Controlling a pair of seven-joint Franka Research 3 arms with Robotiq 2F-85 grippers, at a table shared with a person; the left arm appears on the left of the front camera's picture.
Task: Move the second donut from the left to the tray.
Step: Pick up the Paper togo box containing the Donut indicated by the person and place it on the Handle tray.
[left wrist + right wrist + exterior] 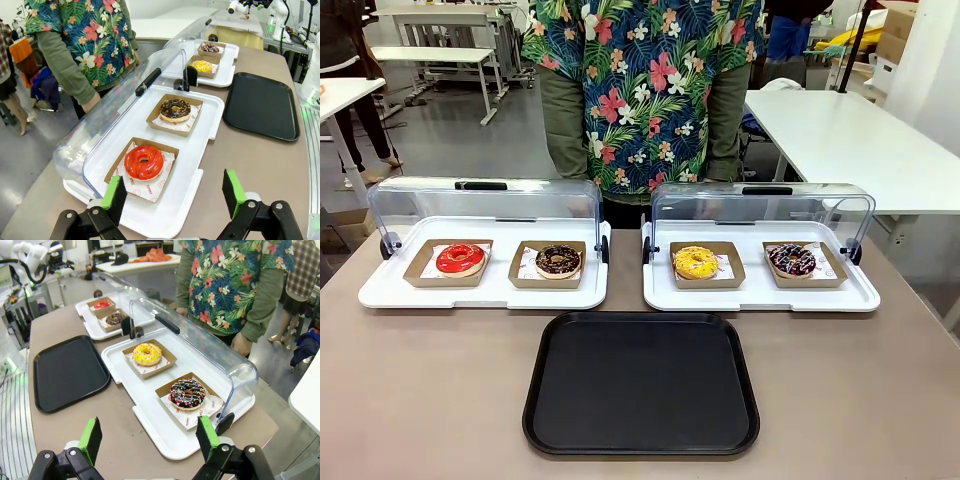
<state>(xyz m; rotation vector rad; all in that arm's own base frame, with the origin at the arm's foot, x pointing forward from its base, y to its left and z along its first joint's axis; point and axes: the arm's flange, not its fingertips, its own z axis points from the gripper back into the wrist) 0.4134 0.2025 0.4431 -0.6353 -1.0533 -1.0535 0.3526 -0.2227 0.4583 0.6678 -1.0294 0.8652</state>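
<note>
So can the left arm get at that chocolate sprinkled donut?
Probably yes: the clear lid is swung back toward the person, the chocolate donut lies uncovered, and the left gripper is open near the red donut.

We are seeing a bright, evenly lit room, with light falling from overhead. The clear lids (485,205) are catching pale reflections, and the black tray (642,385) is showing a faint sheen. Shadows are lying soft under the white trays (480,298). Both wrist views are bending straight lines near their edges, and the far background is looking slightly soft.
</note>
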